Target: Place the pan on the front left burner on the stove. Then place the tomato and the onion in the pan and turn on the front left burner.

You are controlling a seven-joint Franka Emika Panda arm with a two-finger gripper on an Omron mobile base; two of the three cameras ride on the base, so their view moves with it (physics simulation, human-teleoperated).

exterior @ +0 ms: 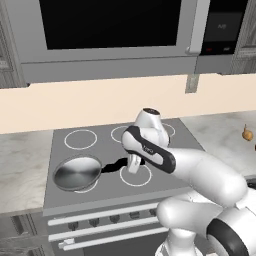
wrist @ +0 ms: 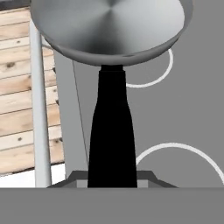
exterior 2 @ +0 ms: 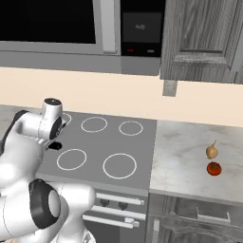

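Fingers (wrist: 112, 183) are shut tight on the black handle (wrist: 112, 131) of the pan (exterior: 77, 172), a hard, shiny, slippery thing held over the front left burner (exterior: 89, 187), so its bowl pulls down.

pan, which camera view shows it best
The left base view: the whole pan sits over the stove's front left ring, black handle toward the gripper. The hand view shows its bowl and handle close up, cropped. In the right base view the arm covers it.
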